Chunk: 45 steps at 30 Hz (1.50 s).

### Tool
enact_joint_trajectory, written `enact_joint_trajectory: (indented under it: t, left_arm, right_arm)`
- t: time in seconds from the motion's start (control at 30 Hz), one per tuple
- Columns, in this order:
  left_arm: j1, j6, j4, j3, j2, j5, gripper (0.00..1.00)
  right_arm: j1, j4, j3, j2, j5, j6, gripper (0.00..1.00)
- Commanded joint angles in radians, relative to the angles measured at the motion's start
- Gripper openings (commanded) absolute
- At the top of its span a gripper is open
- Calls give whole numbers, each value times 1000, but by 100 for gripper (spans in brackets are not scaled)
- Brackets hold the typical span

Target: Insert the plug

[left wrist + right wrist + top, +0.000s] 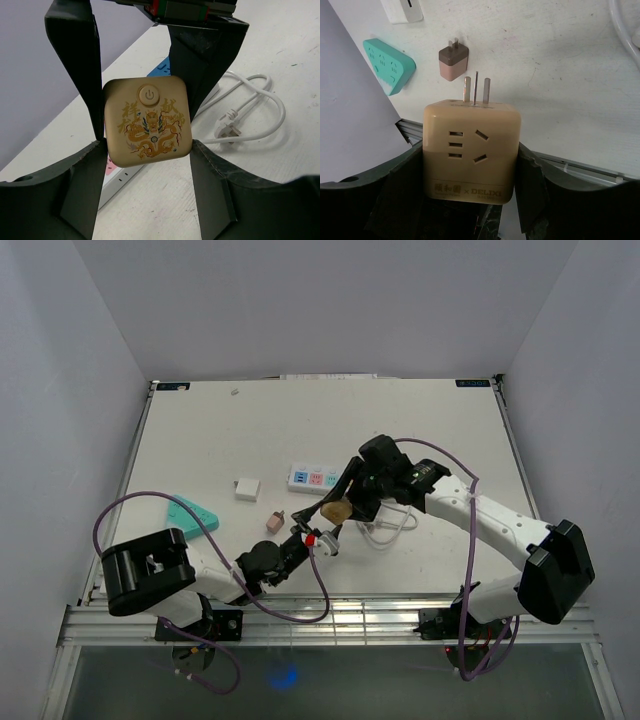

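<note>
My right gripper is shut on a tan cube adapter plug and holds it above the table, its three prongs pointing away from the wrist. In the left wrist view the cube shows its dragon face and power button. My left gripper is shut on the cube too, its fingertips pressing on the cube's sides. The white power strip with pink and blue sockets lies on the table behind and below the cube.
The strip's white cable and plug coil to the right. A white adapter, a small pink-brown plug and a teal socket block lie to the left. The table's metal front rail is near.
</note>
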<state>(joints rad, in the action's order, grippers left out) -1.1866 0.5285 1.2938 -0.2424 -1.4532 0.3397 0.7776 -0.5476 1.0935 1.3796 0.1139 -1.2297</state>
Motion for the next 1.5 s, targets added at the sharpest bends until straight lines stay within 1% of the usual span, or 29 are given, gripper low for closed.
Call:
enact_joint_trajectory:
  t: [0.0, 0.03, 0.1, 0.13, 0.2, 0.23, 0.3, 0.33, 0.47, 0.6, 0.8, 1.03, 1.2, 1.27, 1.33, 1.37, 1.4, 1.47]
  left_arm:
    - [-15, 8, 62, -40, 59, -30, 18]
    - [-15, 8, 61, -40, 62, -28, 14]
    - [-15, 8, 59, -38, 62, -25, 11]
    - [-15, 8, 61, -38, 60, -22, 9]
    - [-15, -1, 91, -29, 54, -25, 8]
    - [-15, -2, 107, -23, 50, -31, 8]
    - [-15, -2, 131, -18, 31, -22, 2]
    - [-15, -4, 140, -20, 28, -16, 0]
    - [-15, -18, 151, -12, 28, -7, 0]
    - [-13, -32, 127, -20, 33, -15, 0]
    - [-8, -70, 105, -37, 4, -5, 0]
    - [16, -191, 29, -77, -30, -24, 0]
    - [28, -260, -16, -101, -45, -44, 0]
    - [38, -292, -33, -104, -39, -57, 0]
    - [48, -305, -51, -110, -39, -76, 0]
    - [51, -309, -54, -112, -42, -79, 0]
    - [54, -309, -51, -112, -48, -77, 0]
    - [59, -309, -41, -112, -56, -76, 0]
  right_arm:
    - [17, 44, 8, 27, 21, 10, 23]
    - [17, 43, 15, 32, 14, 16, 29]
    - [14, 40, 38, 39, -3, 32, 35]
    - [14, 40, 45, 39, -14, 57, 48]
    - [11, 41, 49, 29, -57, 70, 64]
    - [12, 43, 48, 24, -74, 75, 78]
    - [6, 44, 45, 10, -109, 85, 85]
    - [0, 46, 46, 10, -109, 91, 86]
    - [-50, 51, 42, 21, -93, 124, 86]
    - [-72, 54, 48, 47, -50, 159, 86]
    - [-103, 54, 69, 70, -56, 206, 86]
    - [-158, 54, 137, 84, -109, 370, 88]
    - [-192, 55, 184, 105, -111, 539, 89]
    - [-201, 83, 184, 104, -109, 616, 90]
    - [-210, 113, 151, 96, -74, 654, 91]
    - [-222, 159, 135, 81, -44, 671, 91]
    - [-228, 182, 119, 75, 40, 699, 96]
    - [-235, 198, 102, 68, 93, 708, 97]
